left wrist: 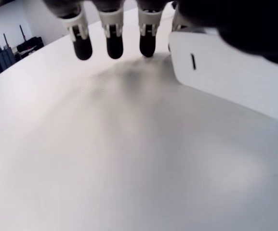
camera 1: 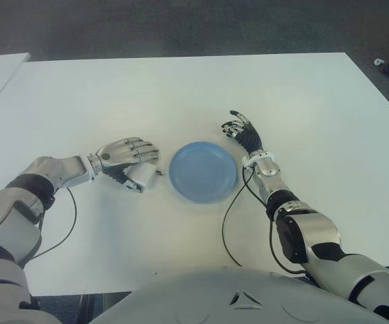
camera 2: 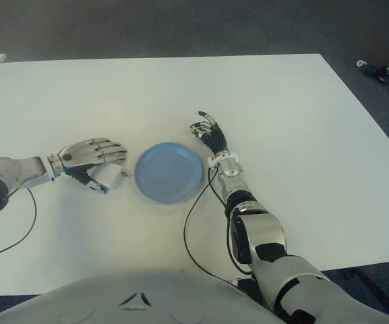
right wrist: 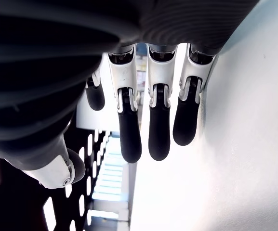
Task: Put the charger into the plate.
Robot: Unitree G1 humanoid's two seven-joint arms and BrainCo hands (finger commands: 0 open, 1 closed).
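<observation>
Dark-tipped fingers (left wrist: 113, 44) of the left hand (camera 1: 123, 156) curl down over a white charger (camera 1: 141, 177), a smooth, rounded plastic block with a small dark slot on one face, and clamp it from above against the palm. Three fingertips hang in a row just beside the block's edge in the left wrist view, close above the matte white tabletop (camera 1: 181, 94). The charger sits low over the tabletop, just left of the plate (camera 1: 203, 171) and outside its rim; whether its underside touches the surface cannot be told. The silver, jointed back of the left hand faces upward, and its forearm runs off toward the robot's left, trailing a thin black cable (camera 1: 63, 233) that loops across the tabletop.

The plate is round, shallow and pale blue, with a smooth raised rim, and nothing lies in it. On its right side the right hand (camera 1: 243, 133) holds nothing: its black-padded fingers (right wrist: 159, 125) are stretched out loosely and slightly apart, pointing away from the robot. In the right wrist view they hang side by side next to the white surface. A second black cable (camera 1: 229, 216) curves from that wrist along the plate's edge back toward the robot's grey torso.
</observation>
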